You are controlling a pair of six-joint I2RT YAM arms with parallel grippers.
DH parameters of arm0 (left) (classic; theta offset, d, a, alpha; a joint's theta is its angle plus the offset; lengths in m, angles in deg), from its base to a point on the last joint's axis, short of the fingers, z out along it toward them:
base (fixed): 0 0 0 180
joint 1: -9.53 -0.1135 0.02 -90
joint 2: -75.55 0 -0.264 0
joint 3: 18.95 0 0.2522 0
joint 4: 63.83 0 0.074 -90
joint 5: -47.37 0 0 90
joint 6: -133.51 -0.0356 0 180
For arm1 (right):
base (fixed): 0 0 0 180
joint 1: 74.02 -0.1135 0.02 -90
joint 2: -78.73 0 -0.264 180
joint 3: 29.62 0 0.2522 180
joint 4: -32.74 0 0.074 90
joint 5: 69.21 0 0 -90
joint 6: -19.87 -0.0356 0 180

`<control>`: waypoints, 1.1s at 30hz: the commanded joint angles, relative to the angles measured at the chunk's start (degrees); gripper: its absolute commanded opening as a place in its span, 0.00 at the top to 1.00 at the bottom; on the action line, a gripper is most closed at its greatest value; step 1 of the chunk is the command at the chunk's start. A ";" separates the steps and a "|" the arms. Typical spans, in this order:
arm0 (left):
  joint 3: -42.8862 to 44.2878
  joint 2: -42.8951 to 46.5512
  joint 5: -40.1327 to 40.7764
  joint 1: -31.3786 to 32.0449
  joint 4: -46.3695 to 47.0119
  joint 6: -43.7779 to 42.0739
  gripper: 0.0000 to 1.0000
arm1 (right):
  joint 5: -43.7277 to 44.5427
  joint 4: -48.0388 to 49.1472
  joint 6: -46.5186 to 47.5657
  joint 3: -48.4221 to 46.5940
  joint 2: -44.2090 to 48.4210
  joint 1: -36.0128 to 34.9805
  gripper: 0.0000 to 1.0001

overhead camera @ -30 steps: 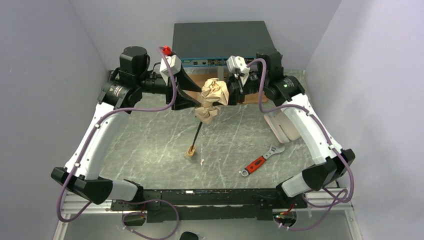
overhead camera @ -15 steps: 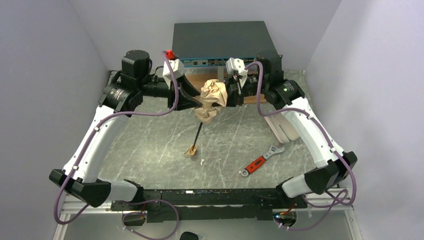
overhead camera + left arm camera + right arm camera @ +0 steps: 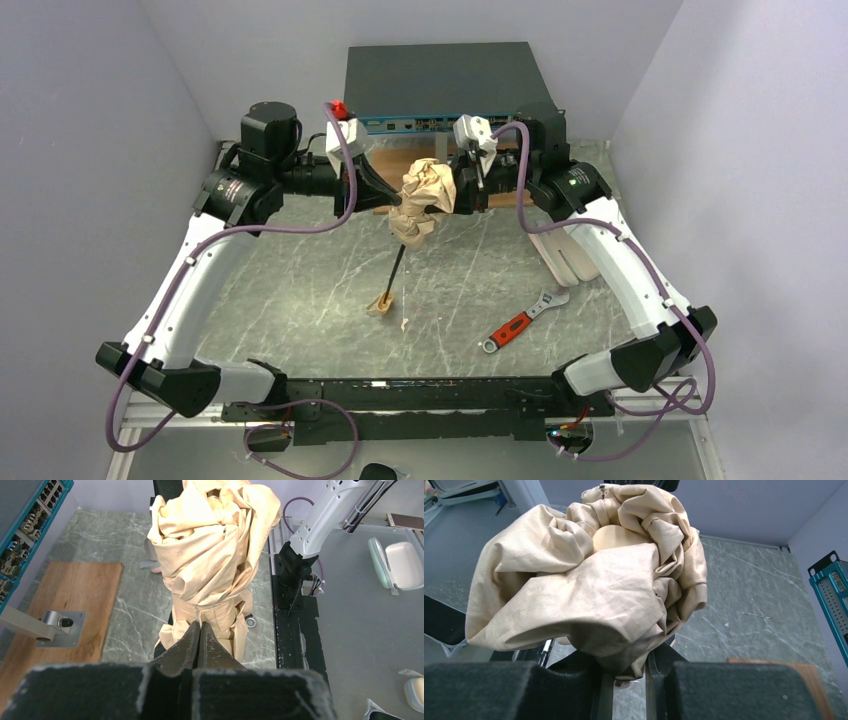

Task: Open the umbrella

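Note:
The umbrella (image 3: 425,190) hangs collapsed above the table, a crumpled peach-beige bundle. Its black shaft (image 3: 396,265) slants down to the cream handle (image 3: 382,302), which rests on the table. My right gripper (image 3: 455,190) comes in from the right and is shut on a fold of the fabric (image 3: 589,580), which fills the space between its fingers (image 3: 626,662). From the left, my left gripper (image 3: 398,205) meets the bundle's lower part. Its jaws are pressed together, with the tips (image 3: 200,625) pinched at the strap of the fabric (image 3: 215,545).
A red-handled wrench (image 3: 522,323) lies on the table at the front right. A white and pink case (image 3: 568,250) sits under the right arm. A wooden board (image 3: 60,600) with a metal bracket (image 3: 57,625) and a dark equipment box (image 3: 445,80) are at the back.
The left gripper's jaws have closed from open to fully together at the lower fabric. The umbrella bundle and both arms have hardly moved.

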 commanded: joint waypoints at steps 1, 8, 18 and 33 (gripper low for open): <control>0.07 2.79 -3.08 0.52 0.92 0.61 1.00 | 4.14 7.57 -1.69 0.19 3.01 -0.09 1.00; 1.46 4.81 -4.05 2.34 -8.30 -16.27 1.00 | 18.96 24.71 -15.31 6.08 4.46 0.00 1.00; 5.50 4.14 -4.18 4.14 -5.41 -15.03 0.56 | 15.26 33.33 -23.11 7.76 2.94 -0.18 1.00; -12.15 9.78 9.44 -7.44 13.53 -6.24 0.00 | 11.77 51.16 -35.43 13.07 5.28 -0.13 1.00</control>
